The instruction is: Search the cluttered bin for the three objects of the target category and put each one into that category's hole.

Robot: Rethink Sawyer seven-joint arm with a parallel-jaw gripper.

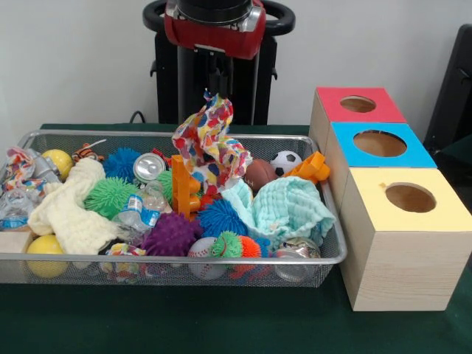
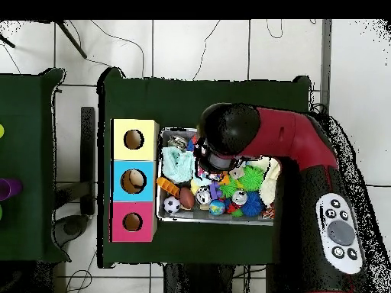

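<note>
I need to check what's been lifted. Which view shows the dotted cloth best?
The front view: the dotted cloth hangs below the pincer, above the bin. Overhead, the arm hides it.

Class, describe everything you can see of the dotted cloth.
The dotted cloth is soft white fabric with red, yellow and blue spots. It hangs bunched and crumpled, pulled up by its top under the claw, with its lower folds draped on the clutter in the wire tray, beside an orange block.

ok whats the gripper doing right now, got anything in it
gripper: shut on the white fabric cloth with multicoloured dots, lifted above the silver wire mesh bin.
</note>
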